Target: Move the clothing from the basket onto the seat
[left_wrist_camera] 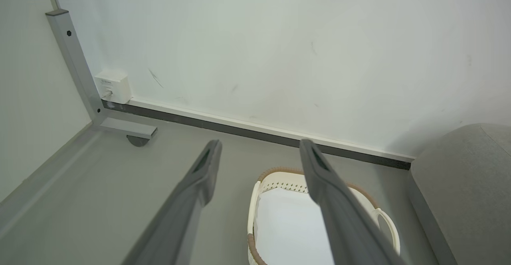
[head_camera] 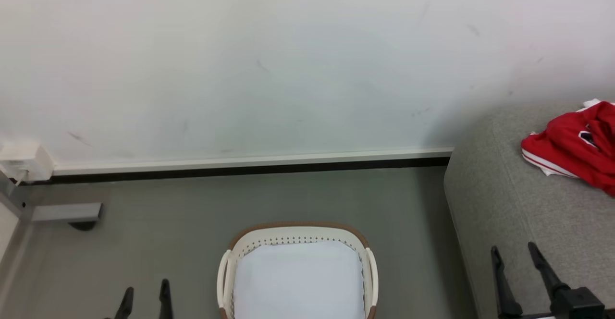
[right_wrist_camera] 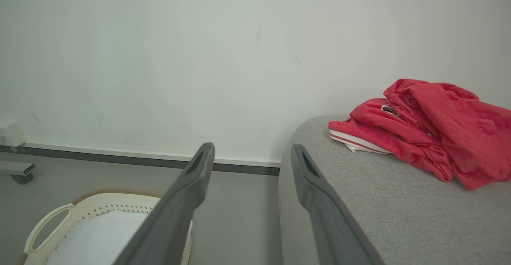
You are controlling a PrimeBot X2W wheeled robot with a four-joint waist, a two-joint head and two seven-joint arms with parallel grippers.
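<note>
The red clothing [head_camera: 576, 147] lies crumpled on the grey seat [head_camera: 519, 199] at the right; the right wrist view shows the clothing [right_wrist_camera: 431, 133] heaped on the seat [right_wrist_camera: 399, 205], white striped trim at its lower left edge. The cream basket [head_camera: 298, 235] with its brown rim stands on the floor at bottom centre, showing its white lining and no garment; the same basket [left_wrist_camera: 279, 183] [right_wrist_camera: 96, 205] appears in both wrist views. My left gripper [head_camera: 145, 297] is open, low and left of the basket. My right gripper [head_camera: 514, 254] is open over the seat's front, well short of the clothing.
A white wall with a dark baseboard [head_camera: 250, 167] runs behind the basket. A grey metal frame foot [head_camera: 67, 212] and a white wall box [head_camera: 24, 163] stand at the far left. Grey floor [head_camera: 413, 242] lies between basket and seat.
</note>
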